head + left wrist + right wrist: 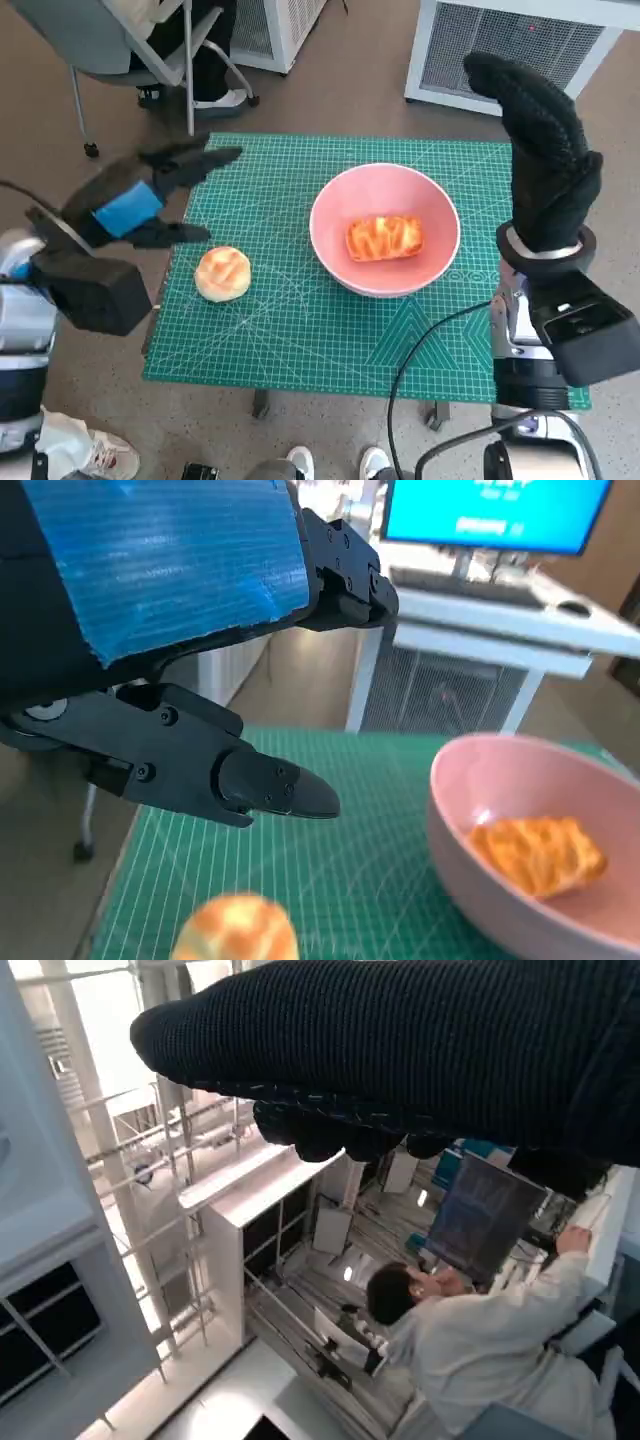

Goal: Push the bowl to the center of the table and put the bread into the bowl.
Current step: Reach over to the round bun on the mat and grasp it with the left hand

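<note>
**Left hand is hovering over the round bread, one piece already in the bowl**

The pink bowl [385, 230] is sitting near the middle of the green mat [300, 340] that is covering the table, and a flat orange piece of bread [384, 238] is already lying inside it. A second, round bread [222, 273] is lying on the mat to the left of the bowl, apart from it.

The left hand [150, 195] is hanging above and just beside this round bread. Its fingers [270, 785] are spread and are holding nothing. The right hand [540, 160] is raised at the right side of the table, with its fingers stretched out and nothing in them.

In my judgement the pushing is done and the step in hand is taking the round bread. To do it well, the left hand should be coming straight down with the fingers kept wide on both sides of the bread, then closing softly, because bread is crushing easily. Then it should lift high enough to be passing over the bowl rim.
</note>
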`<action>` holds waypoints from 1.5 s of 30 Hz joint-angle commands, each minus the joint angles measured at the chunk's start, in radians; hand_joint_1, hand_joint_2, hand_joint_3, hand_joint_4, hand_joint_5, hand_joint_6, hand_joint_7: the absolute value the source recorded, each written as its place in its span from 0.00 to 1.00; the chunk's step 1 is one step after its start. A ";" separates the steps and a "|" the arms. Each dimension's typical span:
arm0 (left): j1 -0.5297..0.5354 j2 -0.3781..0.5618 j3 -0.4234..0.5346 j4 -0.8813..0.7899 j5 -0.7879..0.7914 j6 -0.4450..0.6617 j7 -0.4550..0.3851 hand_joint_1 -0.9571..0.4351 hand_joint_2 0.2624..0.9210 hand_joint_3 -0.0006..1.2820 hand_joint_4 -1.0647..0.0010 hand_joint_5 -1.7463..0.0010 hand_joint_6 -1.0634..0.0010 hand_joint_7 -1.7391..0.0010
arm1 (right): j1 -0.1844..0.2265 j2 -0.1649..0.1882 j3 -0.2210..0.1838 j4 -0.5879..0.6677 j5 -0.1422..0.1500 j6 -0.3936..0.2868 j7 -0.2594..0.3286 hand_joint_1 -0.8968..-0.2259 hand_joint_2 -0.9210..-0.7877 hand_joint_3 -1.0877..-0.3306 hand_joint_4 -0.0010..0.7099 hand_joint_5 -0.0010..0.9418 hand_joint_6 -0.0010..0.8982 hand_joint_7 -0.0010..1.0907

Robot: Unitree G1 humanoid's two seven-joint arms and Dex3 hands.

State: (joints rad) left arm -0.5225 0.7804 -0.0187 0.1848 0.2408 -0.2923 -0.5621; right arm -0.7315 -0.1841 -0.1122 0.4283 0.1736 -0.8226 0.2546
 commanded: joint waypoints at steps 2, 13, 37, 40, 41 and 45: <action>0.020 0.008 -0.011 0.000 0.008 0.026 -0.013 0.46 1.00 0.03 0.78 1.00 0.67 0.97 | 0.000 0.005 0.002 0.011 0.032 0.018 0.028 0.42 0.00 0.53 0.43 0.01 0.04 0.57; 0.033 -0.004 -0.105 0.047 0.089 0.008 -0.017 0.50 0.99 0.01 0.79 1.00 0.67 0.98 | 0.001 0.002 -0.002 0.004 0.046 0.023 0.055 0.42 0.00 0.54 0.43 0.01 0.04 0.57; -0.028 -0.026 -0.259 0.168 0.161 0.145 -0.183 0.61 0.95 0.00 0.82 1.00 0.71 1.00 | 0.010 -0.011 -0.013 -0.004 0.001 0.014 0.035 0.42 0.00 0.54 0.43 0.00 0.04 0.57; -0.042 -0.033 -0.281 0.198 0.184 0.153 -0.185 0.64 0.96 0.00 0.80 0.99 0.70 1.00 | 0.008 -0.012 -0.014 -0.001 -0.005 0.012 0.031 0.43 0.00 0.54 0.43 0.00 0.04 0.57; -0.046 -0.035 -0.286 0.207 0.192 0.156 -0.185 0.64 0.96 0.00 0.80 0.99 0.70 0.99 | 0.007 -0.012 -0.014 0.000 -0.007 0.012 0.030 0.43 0.00 0.54 0.43 0.00 0.04 0.57; -0.059 -0.040 -0.301 0.234 0.214 0.154 -0.176 0.68 0.96 0.00 0.77 0.99 0.67 0.99 | 0.004 -0.011 -0.014 0.004 -0.011 0.010 0.027 0.43 0.00 0.54 0.43 0.00 0.04 0.57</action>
State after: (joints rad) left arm -0.5595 0.7468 -0.3056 0.3992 0.4349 -0.1404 -0.7389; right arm -0.7334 -0.1910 -0.1221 0.4238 0.1710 -0.8156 0.2894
